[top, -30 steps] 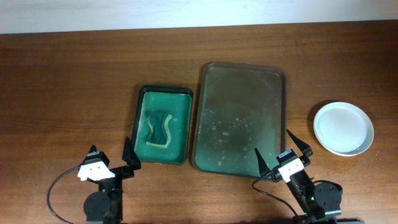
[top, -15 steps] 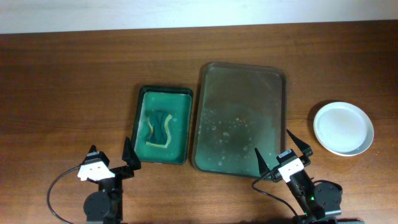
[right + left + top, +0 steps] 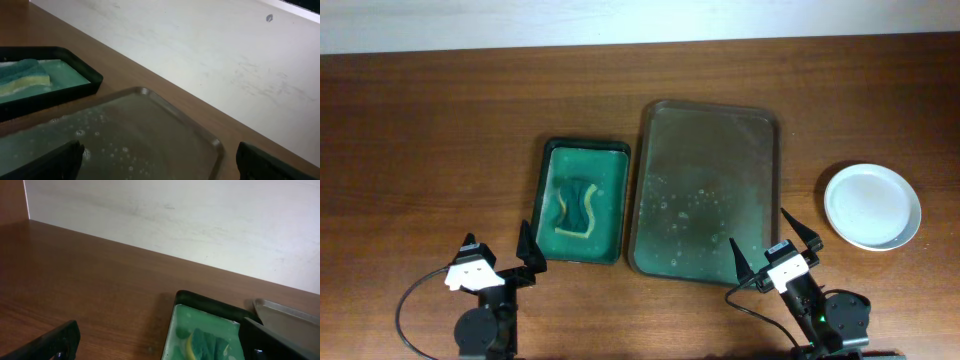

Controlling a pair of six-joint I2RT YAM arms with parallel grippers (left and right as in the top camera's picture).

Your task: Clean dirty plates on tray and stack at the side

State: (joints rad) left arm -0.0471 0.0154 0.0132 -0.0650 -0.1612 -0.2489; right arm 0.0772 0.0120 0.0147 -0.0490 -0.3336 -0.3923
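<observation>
The dark grey-brown tray lies at the table's middle, wet with soap bubbles and bearing no plates; it also shows in the right wrist view. White plates sit stacked on the table to the tray's right; they look clean, and I cannot tell how many there are. My left gripper is open and empty near the front edge, left of the green container. My right gripper is open and empty at the tray's front right corner.
A small green rectangular container holding a teal and yellow sponge stands just left of the tray; it shows in the left wrist view and the right wrist view. A pale wall runs behind the table.
</observation>
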